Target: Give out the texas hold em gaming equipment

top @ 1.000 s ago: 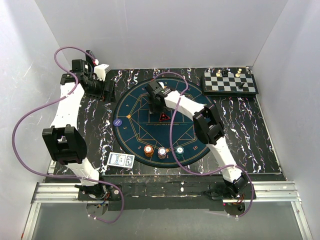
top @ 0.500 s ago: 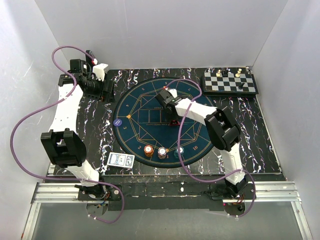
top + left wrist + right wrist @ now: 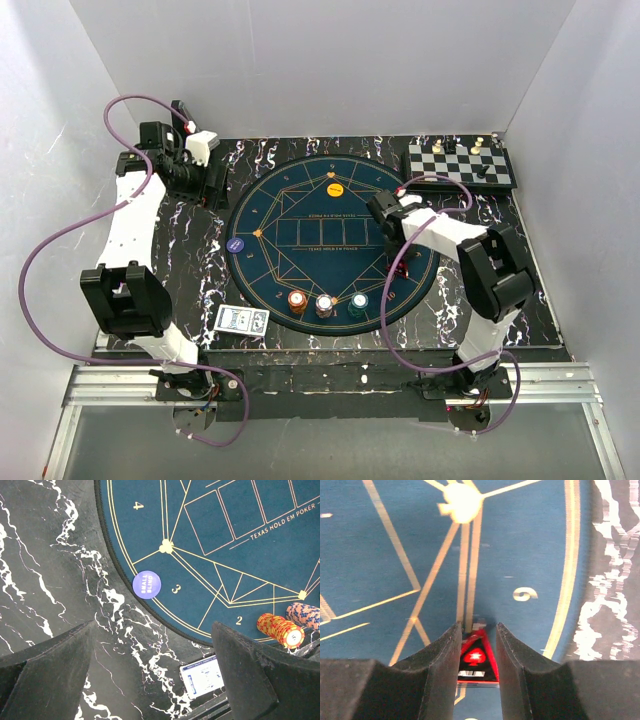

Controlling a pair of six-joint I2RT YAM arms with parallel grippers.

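Between the right end effector's (image 3: 477, 626) fingers: red triangular marker (image 3: 475, 657), clamped on both sides, over the mat (image 3: 380, 555) near its right rim. Left end effector (image 3: 154, 626) spread wide above the surface (image 3: 45, 580). Chip stacks (image 3: 325, 303) and card deck (image 3: 241, 319) sit at the mat's near edge.

A marker (image 3: 476, 657) is held over the mat (image 3: 380, 555) between the right gripper (image 3: 477, 628)'s jaws; the table (image 3: 615, 580) is to their right.
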